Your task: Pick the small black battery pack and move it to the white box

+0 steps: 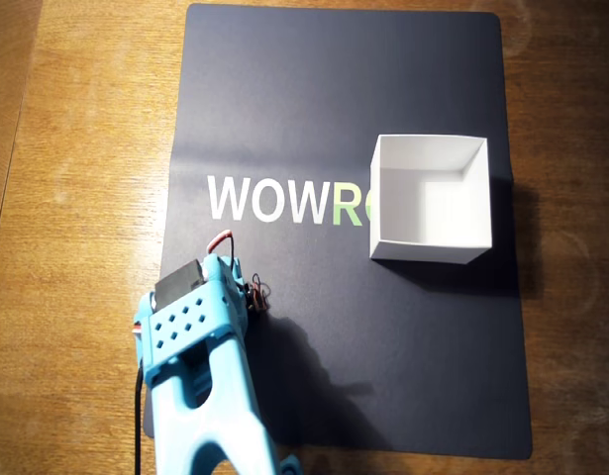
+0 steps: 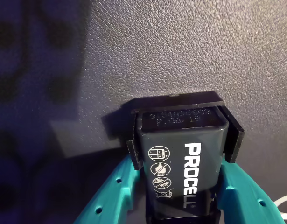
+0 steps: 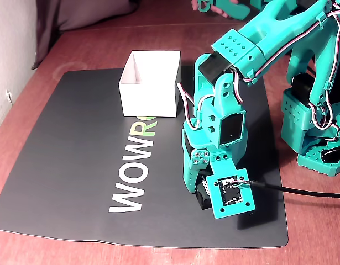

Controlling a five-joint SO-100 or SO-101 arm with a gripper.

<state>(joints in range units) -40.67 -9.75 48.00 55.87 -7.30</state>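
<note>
In the wrist view the small black battery pack (image 2: pixel 180 158) with white PROCELL lettering sits between my turquoise fingers. A black holder stands around its sides, and my gripper (image 2: pixel 181 140) is shut on it just over the dark mat. From overhead my arm covers the pack, and only its thin red wires (image 1: pixel 222 238) stick out past the wrist. The white box (image 1: pixel 428 247) stands open-topped on the mat's right half, well apart from my gripper. In the fixed view the gripper (image 3: pixel 193 190) points down at the mat, with the white box (image 3: pixel 149 99) farther back.
A dark mat (image 1: pixel 334 79) with WOWRO lettering lies on the wooden table (image 1: pixel 76 148). The arm's turquoise base (image 3: pixel 316 127) stands at the right of the fixed view. A black cable (image 3: pixel 302 192) runs off from the wrist camera.
</note>
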